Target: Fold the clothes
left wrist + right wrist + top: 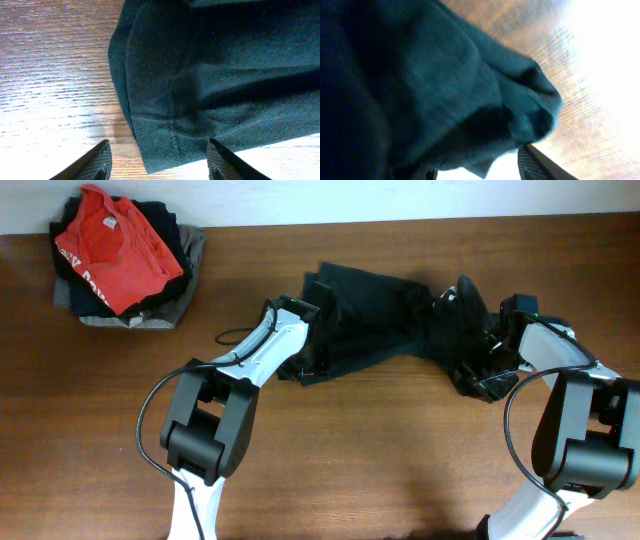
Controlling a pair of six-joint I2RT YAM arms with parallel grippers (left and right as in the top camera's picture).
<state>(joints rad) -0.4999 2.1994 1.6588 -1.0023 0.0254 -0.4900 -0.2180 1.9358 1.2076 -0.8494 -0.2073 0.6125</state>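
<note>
Grabbing stage: my left gripper is part open and empty, straddling the clothes' 9 o'clock hem, so next I'd drop and pinch. At 3 o'clock my right gripper is deep in cloth, and I can't tell its grip.

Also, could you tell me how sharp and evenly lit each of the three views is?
Overhead: sharp and evenly lit, though the dark garment shows little detail. Left wrist: the hem is crisp, but glare whitens the table along the bottom. Right wrist: soft and blurred, with the wood at the right blown out.
</note>
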